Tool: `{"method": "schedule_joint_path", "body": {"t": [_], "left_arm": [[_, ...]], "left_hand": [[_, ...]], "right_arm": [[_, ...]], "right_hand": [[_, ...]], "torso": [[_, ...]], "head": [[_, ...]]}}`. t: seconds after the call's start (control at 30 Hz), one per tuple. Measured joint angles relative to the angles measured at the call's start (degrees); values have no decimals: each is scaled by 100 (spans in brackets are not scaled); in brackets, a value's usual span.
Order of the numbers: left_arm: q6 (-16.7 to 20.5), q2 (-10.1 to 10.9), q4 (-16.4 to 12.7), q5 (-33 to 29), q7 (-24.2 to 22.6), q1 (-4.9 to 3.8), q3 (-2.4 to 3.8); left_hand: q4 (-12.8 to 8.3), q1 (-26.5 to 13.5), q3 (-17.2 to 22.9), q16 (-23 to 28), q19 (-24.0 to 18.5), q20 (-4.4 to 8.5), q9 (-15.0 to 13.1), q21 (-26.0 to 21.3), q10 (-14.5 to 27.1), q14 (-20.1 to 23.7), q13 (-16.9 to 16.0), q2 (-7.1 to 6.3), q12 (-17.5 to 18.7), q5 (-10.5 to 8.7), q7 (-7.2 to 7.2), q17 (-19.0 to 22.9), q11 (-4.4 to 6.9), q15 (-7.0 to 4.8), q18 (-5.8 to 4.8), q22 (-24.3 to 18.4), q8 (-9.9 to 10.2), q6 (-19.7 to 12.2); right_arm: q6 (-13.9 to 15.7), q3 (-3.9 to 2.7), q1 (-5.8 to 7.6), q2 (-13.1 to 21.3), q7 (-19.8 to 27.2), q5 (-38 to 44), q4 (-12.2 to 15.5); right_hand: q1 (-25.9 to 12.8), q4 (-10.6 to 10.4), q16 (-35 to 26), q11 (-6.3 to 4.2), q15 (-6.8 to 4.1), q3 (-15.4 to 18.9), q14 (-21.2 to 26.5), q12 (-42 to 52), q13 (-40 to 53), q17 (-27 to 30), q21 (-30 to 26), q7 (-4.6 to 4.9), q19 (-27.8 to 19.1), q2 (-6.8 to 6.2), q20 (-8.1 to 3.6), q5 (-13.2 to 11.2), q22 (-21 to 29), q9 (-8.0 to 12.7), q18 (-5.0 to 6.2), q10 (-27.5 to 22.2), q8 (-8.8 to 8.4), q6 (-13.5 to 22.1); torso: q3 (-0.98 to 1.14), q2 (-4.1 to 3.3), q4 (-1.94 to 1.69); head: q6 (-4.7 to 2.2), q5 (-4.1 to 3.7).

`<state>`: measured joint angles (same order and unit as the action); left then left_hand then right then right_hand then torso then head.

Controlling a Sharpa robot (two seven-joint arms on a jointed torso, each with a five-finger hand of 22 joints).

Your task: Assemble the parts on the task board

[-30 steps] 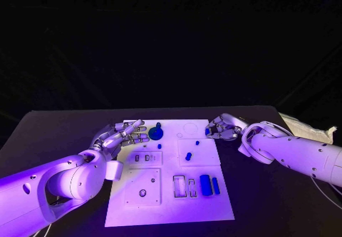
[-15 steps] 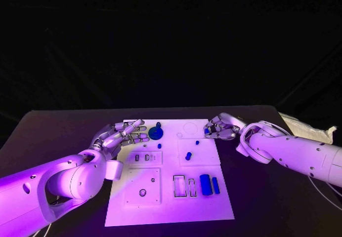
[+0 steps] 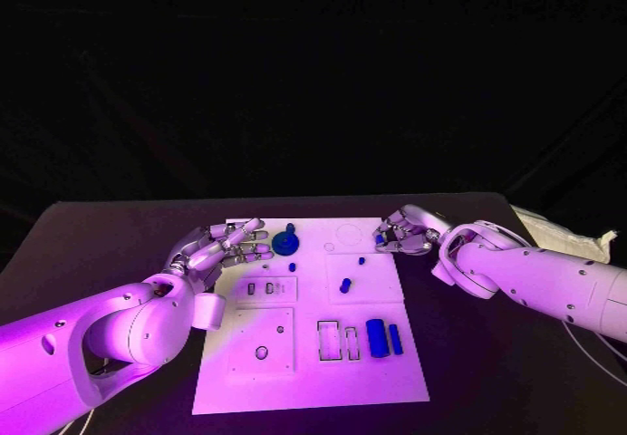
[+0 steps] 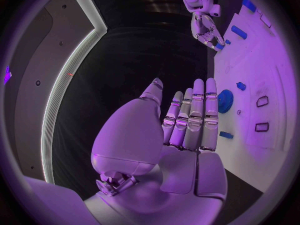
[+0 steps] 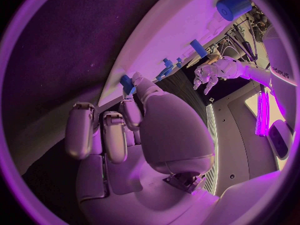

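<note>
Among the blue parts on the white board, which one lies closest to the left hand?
The round blue disc part at the board's far left, just beside the left hand. It is wide and round, unlike the small pegs and long bars nearer the robot.

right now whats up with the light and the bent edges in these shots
Head view: purple light washes the task board and both arms against a black backdrop. Left wrist view: fisheye curves the board's edge beside the left hand. Right wrist view: same bending around the right hand.
</note>
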<state>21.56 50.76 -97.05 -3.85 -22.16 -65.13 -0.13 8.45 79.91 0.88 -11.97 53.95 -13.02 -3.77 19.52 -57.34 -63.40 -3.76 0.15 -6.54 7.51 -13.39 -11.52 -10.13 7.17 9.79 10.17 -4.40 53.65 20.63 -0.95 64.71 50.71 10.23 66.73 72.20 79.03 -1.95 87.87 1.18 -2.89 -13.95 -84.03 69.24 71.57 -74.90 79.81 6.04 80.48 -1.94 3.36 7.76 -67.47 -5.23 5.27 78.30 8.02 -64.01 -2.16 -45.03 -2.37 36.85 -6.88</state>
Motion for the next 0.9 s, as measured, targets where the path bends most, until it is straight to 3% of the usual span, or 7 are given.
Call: {"method": "schedule_joint_path", "body": {"t": [0.37,0.7,0.9], "left_arm": [[0,0,2,1,6,0,0],[0,3,9,2,12,0,0],[0,-2,81,-10,14,0,0]], "left_hand": [[0,0,0,0,0,0,0,0,0,0,0,0,0,0,0,1,0,0,0,0,0,0],[0,0,0,0,0,0,0,0,0,0,0,0,0,0,0,1,0,0,0,-1,0,0],[0,0,0,0,0,0,0,0,0,0,0,0,0,0,0,1,0,0,0,-1,0,0]], "right_arm": [[162,2,2,11,-25,-7,86],[342,-6,154,55,-316,-288,953],[451,-7,192,-190,-740,-357,1488]], "right_hand": [[-60,38,20,-10,-41,-38,-1,79,79,-5,32,0,5,61,-49,-139,-33,0,0,52,16,0],[-195,-47,20,-21,-41,-7,-1,-132,62,-4,31,0,5,196,-49,-171,-25,0,0,63,16,0],[-258,-70,-5,-50,-40,3,-1,-218,62,-4,31,0,5,257,-49,-189,-14,0,0,50,16,0]], "torso": [[-1,2,-1],[-7,9,7],[-18,26,-4]], "head": [[12,16],[27,31],[53,81]]}}
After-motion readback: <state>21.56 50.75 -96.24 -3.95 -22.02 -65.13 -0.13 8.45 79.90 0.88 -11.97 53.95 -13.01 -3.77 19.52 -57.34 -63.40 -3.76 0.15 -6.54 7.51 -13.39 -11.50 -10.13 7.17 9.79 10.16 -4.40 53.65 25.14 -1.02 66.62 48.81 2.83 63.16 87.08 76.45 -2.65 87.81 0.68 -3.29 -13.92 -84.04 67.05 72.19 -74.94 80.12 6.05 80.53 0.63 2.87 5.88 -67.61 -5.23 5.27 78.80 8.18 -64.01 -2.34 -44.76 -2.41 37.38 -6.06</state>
